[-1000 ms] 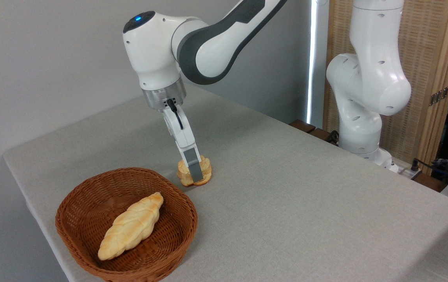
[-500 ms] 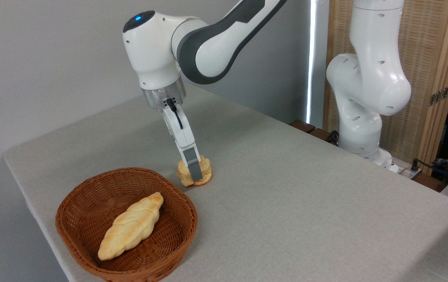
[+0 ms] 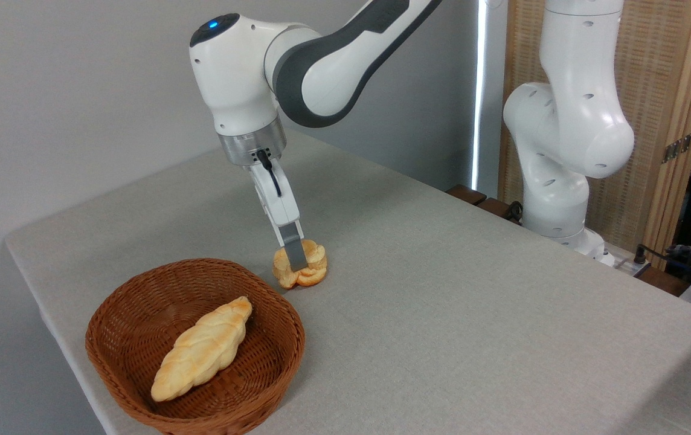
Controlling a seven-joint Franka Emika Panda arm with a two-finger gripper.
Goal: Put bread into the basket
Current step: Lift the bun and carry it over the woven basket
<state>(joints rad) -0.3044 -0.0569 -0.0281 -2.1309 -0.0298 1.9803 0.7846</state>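
Soft, even light is filling a sharp, undistorted picture, a bright strip is glaring beside the screen (image 3: 611, 90) at the back, and only a faint shadow is showing under the bread (image 3: 301, 268) on the table (image 3: 472, 314), with a dimmer patch at its near right corner.

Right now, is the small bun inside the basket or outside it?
Outside. The small bun is beside the basket, just past its far rim, with the pincer closing on it. Only the braided loaf lies inside.

Bread (image 3: 301, 269) on table (image 3: 442, 302), behind basket (image 3: 140, 374); loaf (image 3: 202, 348) inside basket.
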